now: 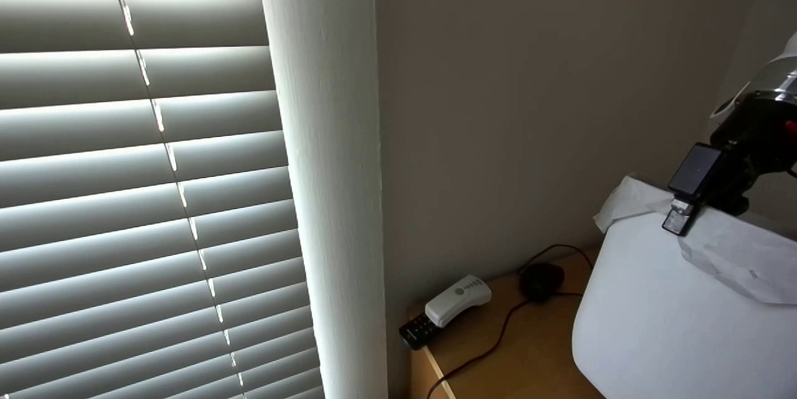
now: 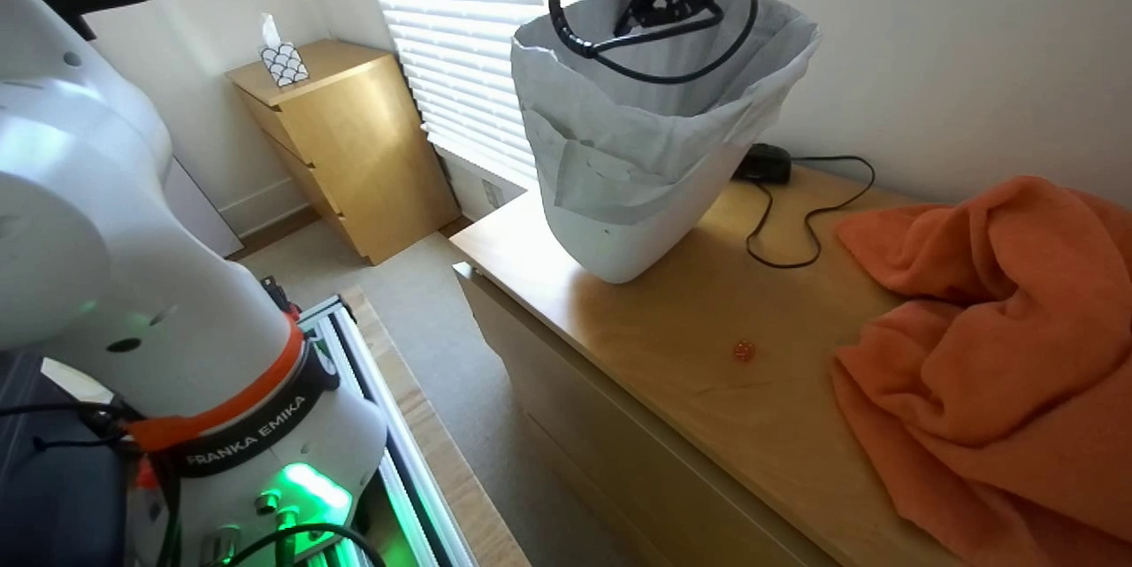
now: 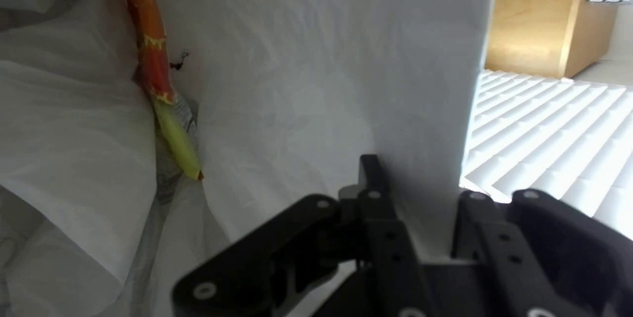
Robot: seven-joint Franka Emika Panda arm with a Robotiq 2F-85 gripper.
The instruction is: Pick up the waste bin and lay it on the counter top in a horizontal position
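The waste bin [image 1: 691, 312] is large, white and lined with a thin white bag. It is roughly upright, mouth up, over the wooden counter top [image 2: 672, 346], and also shows in an exterior view [image 2: 610, 240]. I cannot tell whether its base touches the surface. My gripper [image 3: 415, 176] straddles the bin's rim in the wrist view. One finger is inside against the liner; the other is outside, with its tip hidden behind the wall. In an exterior view, the outer finger [image 1: 677, 220] lies on the bin's outer wall. The fingers are close together, with the wall between them.
A black adapter [image 2: 765, 164] with cable lies by the wall behind the bin. An orange cloth [image 2: 1008, 355] covers the counter's far end. A small red item [image 2: 744, 350] lies nearby. A white remote [image 1: 457, 300] and a black one [image 1: 418, 332] lie at the corner. A wrapper [image 3: 157, 69] is inside the bin.
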